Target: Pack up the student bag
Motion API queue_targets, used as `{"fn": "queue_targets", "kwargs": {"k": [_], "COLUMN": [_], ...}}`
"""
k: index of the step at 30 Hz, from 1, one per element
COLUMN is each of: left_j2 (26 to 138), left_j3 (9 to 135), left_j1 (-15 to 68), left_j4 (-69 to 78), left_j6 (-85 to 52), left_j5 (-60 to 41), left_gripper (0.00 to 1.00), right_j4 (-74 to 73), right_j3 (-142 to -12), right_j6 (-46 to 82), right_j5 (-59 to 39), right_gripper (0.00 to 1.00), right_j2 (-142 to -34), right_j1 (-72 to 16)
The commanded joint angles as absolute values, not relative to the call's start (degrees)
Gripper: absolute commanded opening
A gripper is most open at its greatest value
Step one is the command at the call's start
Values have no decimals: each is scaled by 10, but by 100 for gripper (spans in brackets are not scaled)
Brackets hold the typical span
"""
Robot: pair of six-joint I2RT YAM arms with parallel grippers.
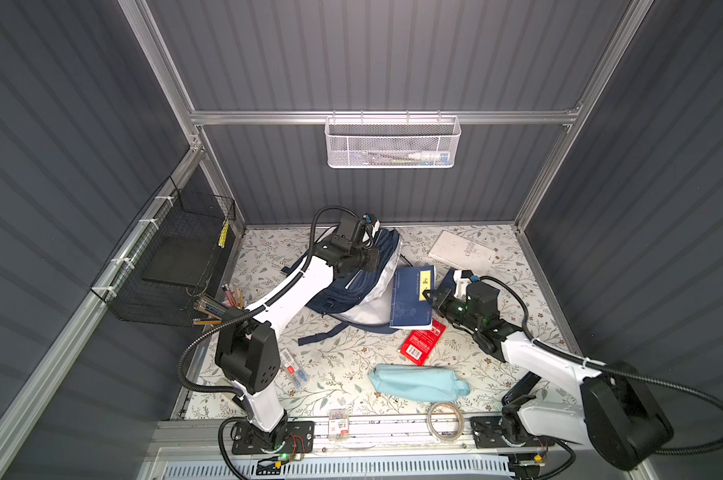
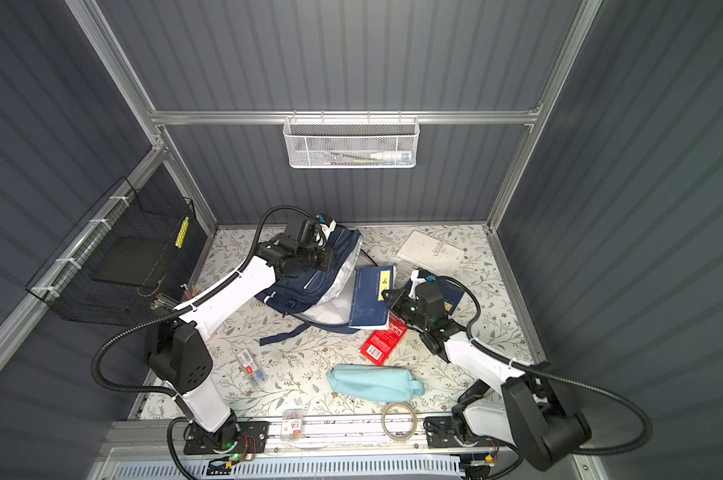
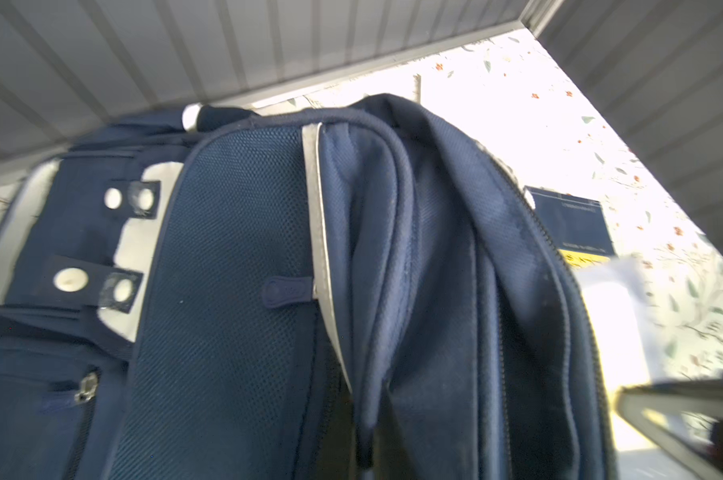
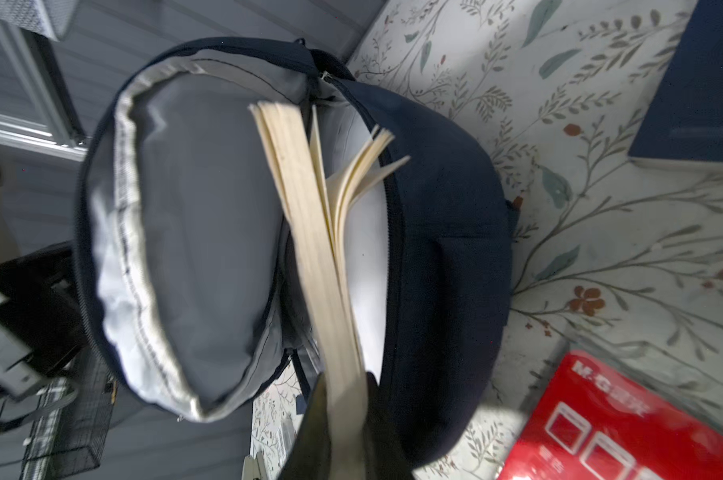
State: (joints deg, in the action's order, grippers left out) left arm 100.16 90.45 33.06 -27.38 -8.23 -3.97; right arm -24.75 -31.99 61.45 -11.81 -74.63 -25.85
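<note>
Scene: a floral-covered bench point(image 1: 343, 374) inside a grey-walled cell, with two white-and-black arms reaching in from the near rail.
Student bag: the navy student bag point(image 1: 351, 291) lies toward the back of the bench, left of centre. Its main mouth gapes toward the right arm, and the pale grey lining shows in the right wrist view point(image 4: 210, 216).
Left end effector: the left end effector point(image 1: 374, 259) sits at the upper edge of the bag. Its fingers are closed tight, and navy fabric bunches toward it in the left wrist view point(image 3: 393, 291), so it appears to pinch the bag's rim.
Right end effector: the right end effector point(image 1: 428, 296) is clamped on the near edge of a blue book point(image 1: 411, 299).
Blue book: seen edge-on from the right wrist point(image 4: 310, 208), with a few cream pages fanning loose. Its far end reaches the bag's open mouth, over the lining.
Around the bench: a white book point(image 1: 461, 249) lies near the back right. A red packet point(image 1: 422, 343) lies just in front of the blue book, and a light-blue pouch point(image 1: 418, 382) lies nearer the rail. A tape roll point(image 1: 446, 419) rests at the front edge.
Walls: a black wire basket point(image 1: 173, 257) hangs on the left with pencils point(image 1: 218, 303) beside it. A white mesh basket point(image 1: 393, 141) hangs on the back wall.
</note>
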Motion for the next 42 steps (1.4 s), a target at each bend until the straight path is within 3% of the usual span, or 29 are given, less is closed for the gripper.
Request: {"fn": "queue_targets", "kwargs": {"k": [1, 8, 14, 15, 18, 20, 23, 31, 36, 40, 42], "left_j2": [975, 965, 961, 960, 959, 955, 958, 965, 962, 969, 976], "left_j3": [919, 928, 919, 915, 906, 894, 877, 816, 758, 755, 760], "left_j1": [331, 311, 297, 296, 295, 294, 294, 294, 308, 342, 353], "left_j4": [-245, -233, -206, -199, -193, -188, -185, -149, -126, -138, -135], "left_j6": [-105, -122, -149, -155, -163, -162, -160, -171, -190, -180, -180], "left_j5": [-94, -132, -163, -171, -179, -171, -159, -141, -150, -122, -120], "left_gripper": [0, 0, 0, 0, 0, 0, 0, 0, 0, 24, 28], "right_j4": [-337, -427, -419, -415, -417, -397, -391, -259, -129, -16, 6], "right_j3": [-391, -587, -726, -741, -746, -726, -659, -444, -350, -327, -321], "right_j6": [660, 665, 667, 667, 666, 665, 655, 534, 466, 405, 388], "right_j5": [-54, 16, 56, 44, 26, -2, -28, -31, -49, -63, -95], "right_gripper": [0, 0, 0, 5, 48, 61, 68, 73, 75, 83, 84], "right_j2": [-837, -1085, -1225, -1240, -1250, -1228, -1169, -905, -740, -654, -645], "right_j1": [-278, -361, -399, -399, -400, -390, -370, -325, -222, -97, -36]}}
